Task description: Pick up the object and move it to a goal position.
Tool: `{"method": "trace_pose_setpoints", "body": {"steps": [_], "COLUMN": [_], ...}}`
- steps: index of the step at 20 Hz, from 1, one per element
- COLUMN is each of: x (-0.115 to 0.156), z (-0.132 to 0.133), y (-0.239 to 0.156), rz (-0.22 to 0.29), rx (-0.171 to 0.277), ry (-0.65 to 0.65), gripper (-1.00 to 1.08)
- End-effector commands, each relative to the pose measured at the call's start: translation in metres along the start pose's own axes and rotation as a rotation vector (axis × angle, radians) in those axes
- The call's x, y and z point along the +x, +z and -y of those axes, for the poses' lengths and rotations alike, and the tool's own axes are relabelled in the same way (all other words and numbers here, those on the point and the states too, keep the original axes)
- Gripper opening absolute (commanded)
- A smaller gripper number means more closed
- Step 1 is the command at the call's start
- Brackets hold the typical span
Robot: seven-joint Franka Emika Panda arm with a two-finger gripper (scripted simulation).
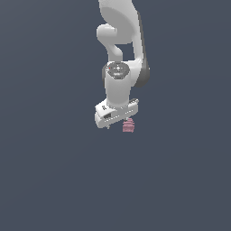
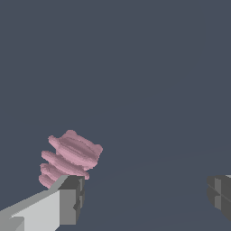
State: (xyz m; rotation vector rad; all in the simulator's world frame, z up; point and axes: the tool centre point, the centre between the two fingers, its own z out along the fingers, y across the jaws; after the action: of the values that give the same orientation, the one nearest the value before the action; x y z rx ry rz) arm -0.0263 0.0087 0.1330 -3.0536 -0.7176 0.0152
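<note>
The object (image 1: 128, 126) is a tiny pink-mauve ridged block lying on the dark floor. The white arm's gripper (image 1: 118, 125) hangs just over it, with the object beside the finger nearer the exterior view's right. In the wrist view the object (image 2: 70, 158) shows just past one grey fingertip (image 2: 71, 198), off to that side rather than in the gap. The other fingertip (image 2: 220, 194) stands far away from it. The gripper (image 2: 146, 196) is open with nothing between its fingers.
A plain dark grey-blue floor (image 1: 54, 180) fills both views. The white arm (image 1: 122, 49) rises from the gripper toward the top of the exterior view. No other objects or goal marker show.
</note>
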Motion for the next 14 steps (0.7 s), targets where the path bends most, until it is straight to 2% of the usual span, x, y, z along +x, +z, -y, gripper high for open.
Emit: {"method": "trace_pose_setpoints", "body": {"steps": [1,14], "x": [-0.001,-0.008], "z": [0.006,0.039], "y": [0.004,0.02], "rz": [0.001,0.002], "rx": [-0.001,-0.006], "ry": [-0.082,-0.504], "gripper": [1.0,1.0]}}
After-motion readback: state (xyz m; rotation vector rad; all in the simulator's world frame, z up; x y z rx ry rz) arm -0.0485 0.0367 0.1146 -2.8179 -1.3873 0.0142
